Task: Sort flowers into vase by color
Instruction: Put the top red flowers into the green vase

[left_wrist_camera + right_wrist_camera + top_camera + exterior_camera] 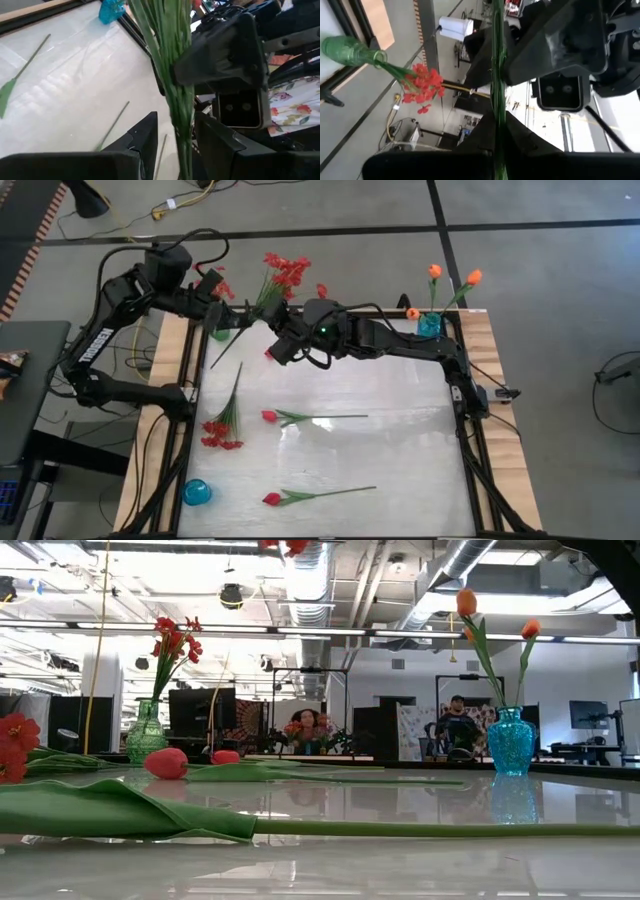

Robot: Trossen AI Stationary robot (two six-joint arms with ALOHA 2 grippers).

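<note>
Gripping a ribbed bundle of thin green stems, the right claw (497,142) is clamped on a red spray (222,345) near the glossy white worktop's (400,430) far left corner. The left claw (175,137) stands narrowly parted around those stems. A green glass vase (222,332) of frilly red blooms sits there; smooth tulips (300,418) lie mid-worktop.

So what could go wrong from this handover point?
1. The right gripper is clamped on the held stems, while the left gripper stands open around them. If the right lets go before the left closes, the flower would likely drop.
2. Both grippers work close to the green vase, which already holds a leaning red spray near the table's edge. A nudge might tip it.
</note>
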